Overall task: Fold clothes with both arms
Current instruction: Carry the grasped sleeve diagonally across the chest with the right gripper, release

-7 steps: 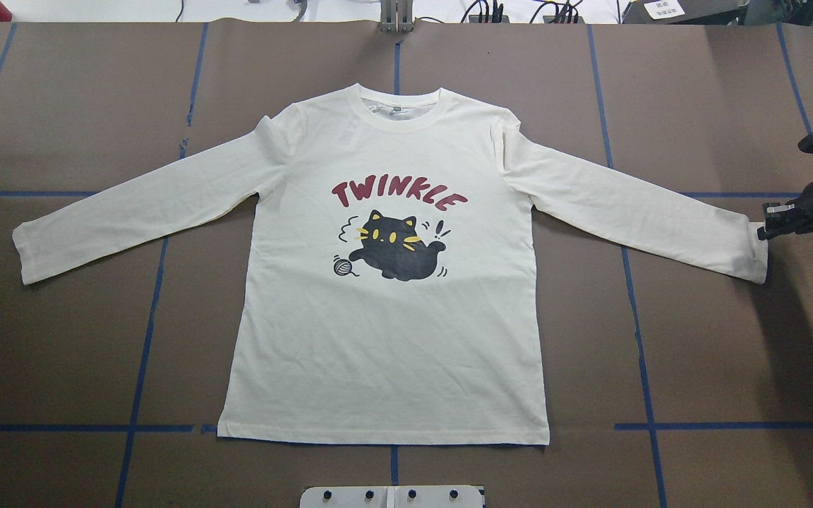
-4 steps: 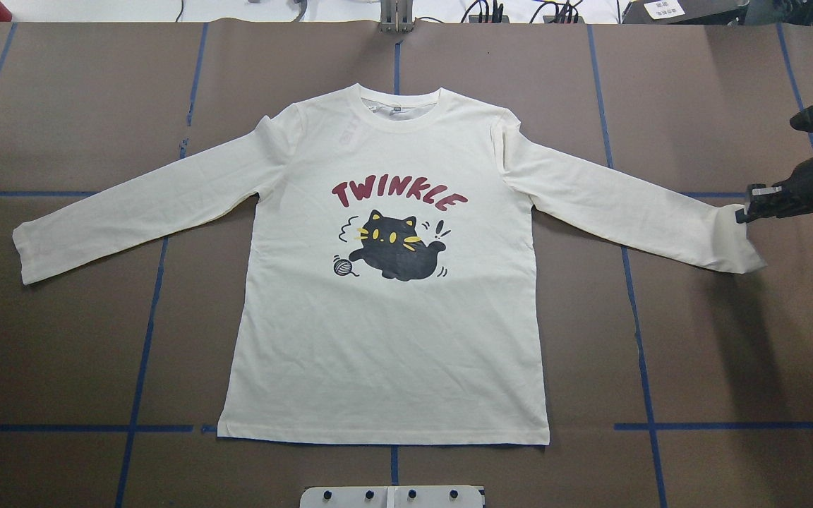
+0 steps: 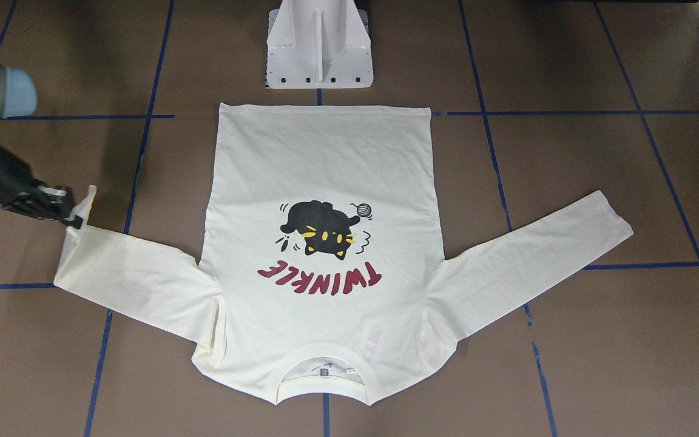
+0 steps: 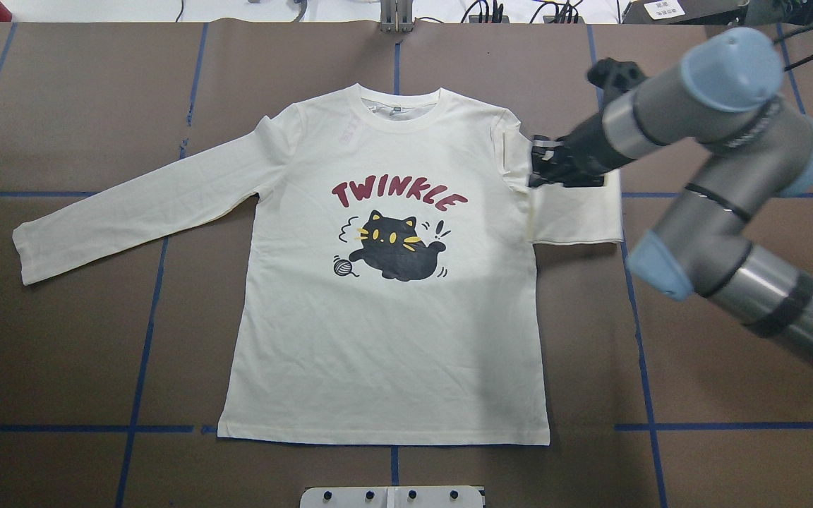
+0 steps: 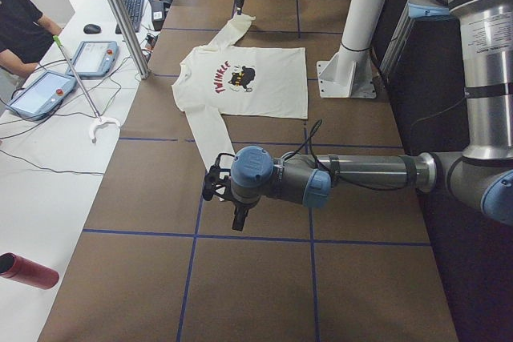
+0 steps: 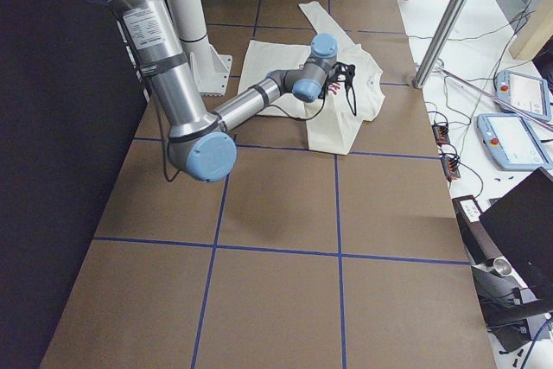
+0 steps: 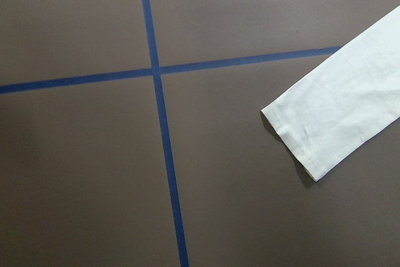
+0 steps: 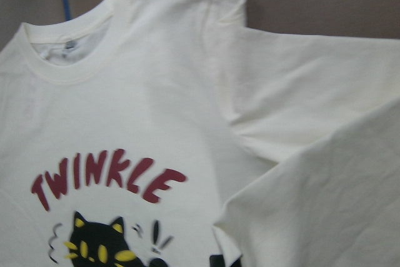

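Observation:
The cream long-sleeved T-shirt [image 4: 385,339] lies flat, print up, with the black cat and "TWINKLE". In the overhead view my right gripper [image 4: 539,169] is shut on the right sleeve's cuff at the shirt's right shoulder, and the right sleeve [image 4: 576,215] is doubled back on itself. The front-facing view shows that gripper [image 3: 70,212] at the lifted cuff with the sleeve folding back. The left sleeve [image 4: 138,204] lies straight; its cuff [image 7: 331,129] shows in the left wrist view. My left gripper [image 5: 212,186] hovers near that cuff; I cannot tell if it is open.
Brown table [image 4: 731,353] with blue tape lines [image 4: 142,353]. The white pedestal base [image 3: 319,48] stands at the hem side. An operators' bench with teach pendants [image 5: 40,94], a metal post [image 5: 120,14] and a red bottle [image 5: 28,270] lies beyond the far edge.
My right gripper has carried the right cuff from the table's right end leftward to the shirt's shoulder, folding the sleeve over. The right arm now reaches far into view.

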`<state>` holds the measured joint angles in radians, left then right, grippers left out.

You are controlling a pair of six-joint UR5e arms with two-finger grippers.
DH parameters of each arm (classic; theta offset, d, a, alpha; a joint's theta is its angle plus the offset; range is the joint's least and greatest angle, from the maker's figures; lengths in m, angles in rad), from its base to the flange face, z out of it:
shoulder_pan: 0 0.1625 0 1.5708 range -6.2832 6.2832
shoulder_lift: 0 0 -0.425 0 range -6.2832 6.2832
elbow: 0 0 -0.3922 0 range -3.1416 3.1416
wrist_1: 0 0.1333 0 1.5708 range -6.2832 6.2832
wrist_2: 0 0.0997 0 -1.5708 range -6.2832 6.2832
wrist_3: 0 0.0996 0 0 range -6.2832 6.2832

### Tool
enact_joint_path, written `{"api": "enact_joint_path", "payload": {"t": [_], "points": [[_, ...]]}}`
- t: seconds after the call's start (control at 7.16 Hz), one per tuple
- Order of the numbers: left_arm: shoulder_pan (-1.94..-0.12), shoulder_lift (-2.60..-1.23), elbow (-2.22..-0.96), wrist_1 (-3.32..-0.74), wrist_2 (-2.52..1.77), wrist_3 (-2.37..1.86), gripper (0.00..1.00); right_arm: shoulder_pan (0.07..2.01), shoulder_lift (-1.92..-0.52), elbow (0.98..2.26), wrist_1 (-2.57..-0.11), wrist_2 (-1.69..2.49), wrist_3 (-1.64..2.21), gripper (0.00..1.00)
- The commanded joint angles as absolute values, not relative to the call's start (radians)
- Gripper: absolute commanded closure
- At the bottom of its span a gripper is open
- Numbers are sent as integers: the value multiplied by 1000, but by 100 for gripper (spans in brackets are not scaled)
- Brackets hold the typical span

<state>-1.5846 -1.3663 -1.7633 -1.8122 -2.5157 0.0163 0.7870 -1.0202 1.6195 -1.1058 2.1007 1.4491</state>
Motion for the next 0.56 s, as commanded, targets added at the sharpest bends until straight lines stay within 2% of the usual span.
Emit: {"api": "enact_joint_path", "payload": {"t": [0.0,0.14,0.42], "points": [[-1585,-1365,-1759,-1830,-2517,17,0,623,-542,1278,-1238,1863,1619,100],[-1583,-1365,-1761,-1830,-2531,14,0,554,-423,1120,-1220,1779,1624,100],[-1583,-1365,-1759,-1830,-2542,15,0,473,-335,950,-1087,1651,1626,100]]}}
